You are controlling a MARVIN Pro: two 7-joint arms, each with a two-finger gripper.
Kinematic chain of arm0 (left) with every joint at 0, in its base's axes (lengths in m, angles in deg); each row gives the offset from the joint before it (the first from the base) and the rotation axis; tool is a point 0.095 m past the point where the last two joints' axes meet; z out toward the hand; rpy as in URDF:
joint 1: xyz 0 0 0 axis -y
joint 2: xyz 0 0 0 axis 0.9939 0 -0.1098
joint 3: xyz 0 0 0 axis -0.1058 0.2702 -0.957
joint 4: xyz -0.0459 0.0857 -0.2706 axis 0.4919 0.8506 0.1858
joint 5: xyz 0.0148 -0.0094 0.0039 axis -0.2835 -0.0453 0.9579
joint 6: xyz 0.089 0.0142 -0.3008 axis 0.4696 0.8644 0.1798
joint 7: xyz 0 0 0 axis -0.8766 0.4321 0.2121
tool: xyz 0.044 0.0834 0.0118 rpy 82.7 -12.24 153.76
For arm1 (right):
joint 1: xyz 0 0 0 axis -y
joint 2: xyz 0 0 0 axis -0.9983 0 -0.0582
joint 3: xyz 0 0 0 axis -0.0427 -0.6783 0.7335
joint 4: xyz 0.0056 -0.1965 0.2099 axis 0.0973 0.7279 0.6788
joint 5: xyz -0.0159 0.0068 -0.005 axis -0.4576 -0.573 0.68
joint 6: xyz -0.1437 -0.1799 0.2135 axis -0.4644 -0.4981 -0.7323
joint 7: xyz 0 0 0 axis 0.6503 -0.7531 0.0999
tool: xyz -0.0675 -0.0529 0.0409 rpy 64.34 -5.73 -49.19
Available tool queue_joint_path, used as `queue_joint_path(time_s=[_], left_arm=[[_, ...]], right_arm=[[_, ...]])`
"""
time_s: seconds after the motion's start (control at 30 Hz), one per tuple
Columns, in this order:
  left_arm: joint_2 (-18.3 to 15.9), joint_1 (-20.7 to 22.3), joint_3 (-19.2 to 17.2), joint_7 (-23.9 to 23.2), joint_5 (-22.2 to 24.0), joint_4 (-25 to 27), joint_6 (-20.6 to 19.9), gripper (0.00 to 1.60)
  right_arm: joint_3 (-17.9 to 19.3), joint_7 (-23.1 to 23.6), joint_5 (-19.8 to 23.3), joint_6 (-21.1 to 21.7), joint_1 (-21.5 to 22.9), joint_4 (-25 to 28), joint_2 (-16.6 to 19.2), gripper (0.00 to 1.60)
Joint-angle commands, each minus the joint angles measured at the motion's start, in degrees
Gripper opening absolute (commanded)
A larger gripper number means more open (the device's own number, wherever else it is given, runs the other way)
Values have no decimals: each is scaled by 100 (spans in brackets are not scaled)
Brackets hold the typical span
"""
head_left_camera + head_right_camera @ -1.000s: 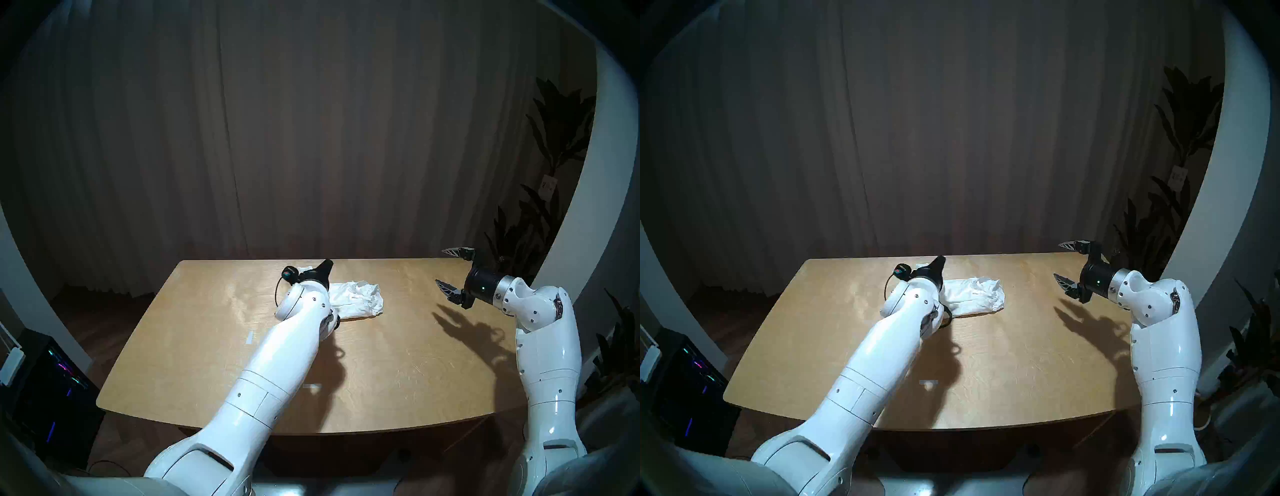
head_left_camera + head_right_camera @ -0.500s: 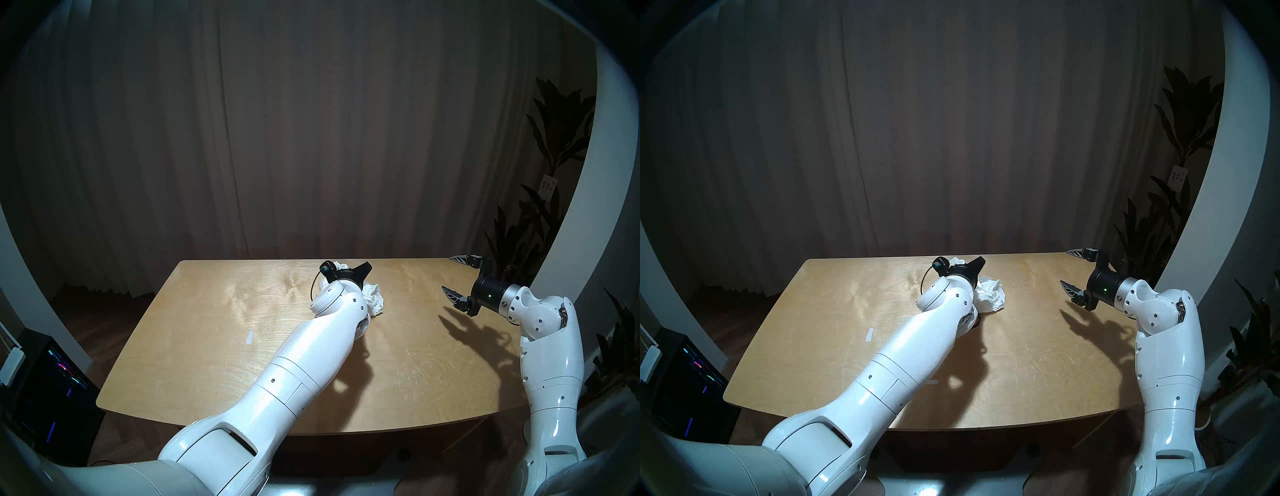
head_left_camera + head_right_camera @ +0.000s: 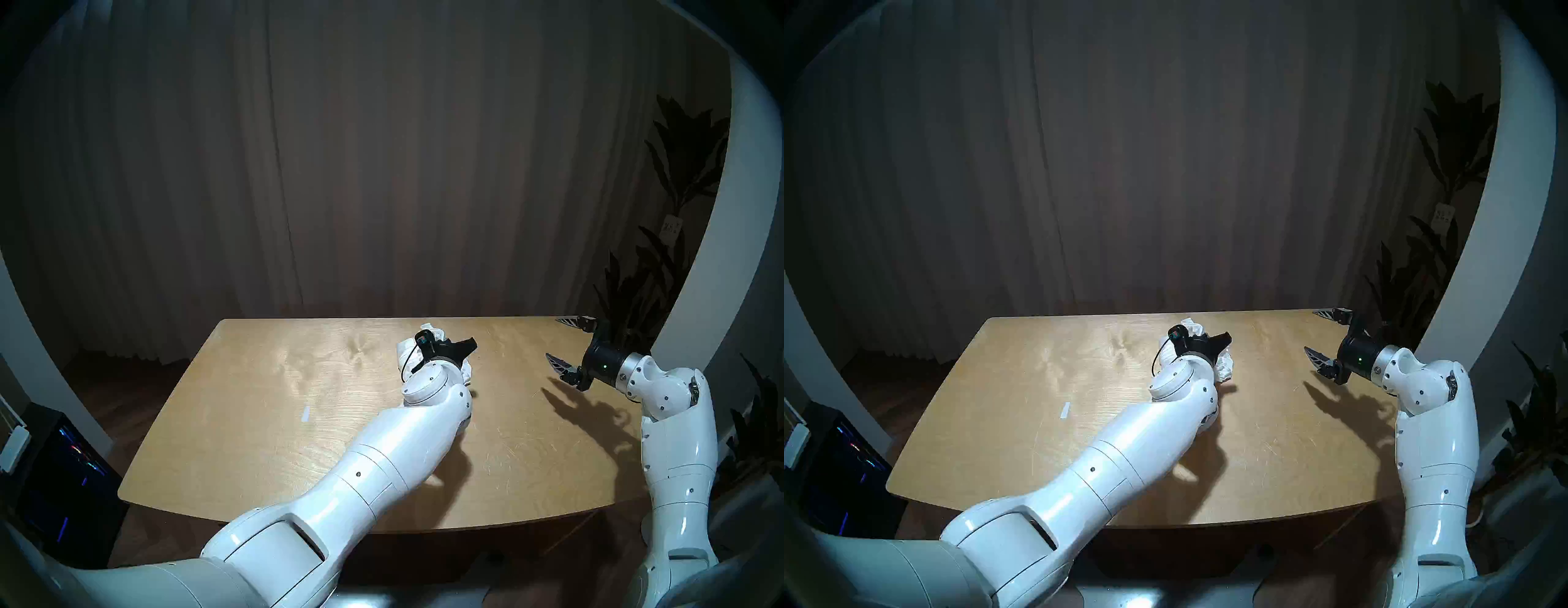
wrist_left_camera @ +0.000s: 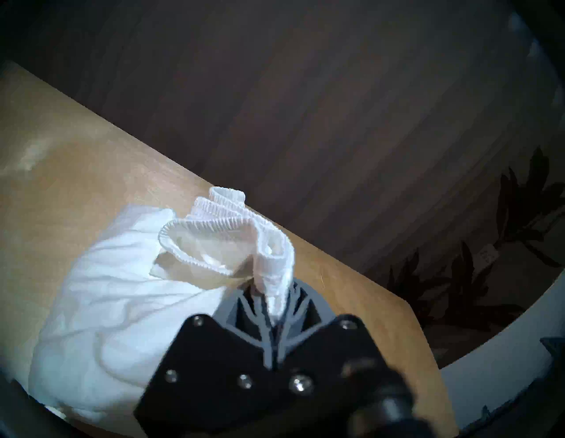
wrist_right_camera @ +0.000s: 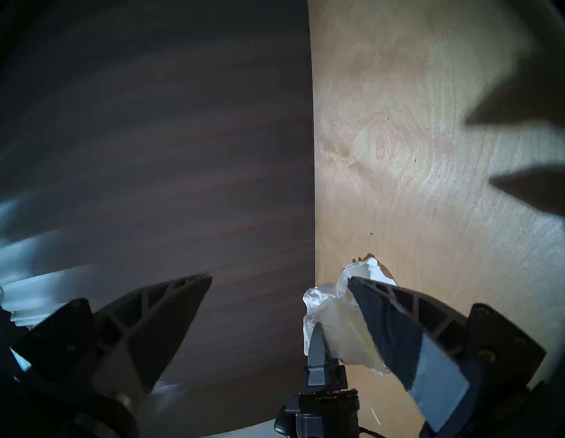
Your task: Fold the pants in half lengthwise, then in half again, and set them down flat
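The left hand [image 4: 276, 309], clamped on the waistband of the pants [image 4: 122, 306] at the counter's [image 3: 254, 446] far middle, risks bunching the thin cloth crooked, while the right hand [image 3: 566, 346] hangs wide open, empty.

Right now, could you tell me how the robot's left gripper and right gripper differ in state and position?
The left gripper is shut on the waistband of the white pants; the right gripper is open and holds nothing. The left one sits over the middle of the table's far side, at the bunched pants, while the right one hangs apart from them near the table's right edge. Both have dark ribbed fingers on white arms.
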Motion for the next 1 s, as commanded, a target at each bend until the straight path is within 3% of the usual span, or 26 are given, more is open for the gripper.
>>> queue_joint_path(time_s=[0.0, 0.3, 0.33, 0.4, 0.43, 0.47, 0.57, 0.6, 0.63, 0.67, 0.87, 0.97], left_arm=[[64, 241, 423, -393, -463, -421, 293, 0], [96, 429, 1142, -768, -1278, -1357, 785, 0], [134, 474, 1285, -822, -1455, -1589, 905, 14], [125, 501, 1398, -863, -1593, -1690, 997, 18], [154, 507, 1420, -884, -1619, -1777, 1063, 27], [138, 570, 1605, -886, -1874, -1926, 1207, 55], [139, 634, 1720, -874, -2031, -2034, 1253, 68], [164, 653, 1747, -887, -2084, -2115, 1352, 86], [183, 678, 1773, -882, -2123, -2173, 1372, 149], [168, 713, 1854, -902, -2236, -2221, 1440, 160], [175, 699, 1902, -917, -2281, -2174, 1396, 160], [67, 617, 1895, -973, -2229, -1888, 1313, 160]], right_arm=[[44, 116, 10, 68, 35, 70, -4, 160], [65, 80, 31, 70, 16, 146, -23, 160], [80, 107, 13, 99, 16, 88, -9, 160], [85, 112, 7, 108, 17, 68, -5, 160], [88, 117, 1, 115, 17, 58, -3, 160], [92, 106, 7, 118, 22, 55, -5, 160], [94, 104, 7, 122, 27, 58, -8, 160], [96, 108, 5, 125, 29, 56, -11, 160], [98, 112, 2, 128, 32, 52, -13, 160], [100, 125, -13, 133, 42, 29, -13, 160], [96, 138, -26, 138, 75, 16, -21, 160], [77, 130, -29, 140, 87, 23, -28, 160]])
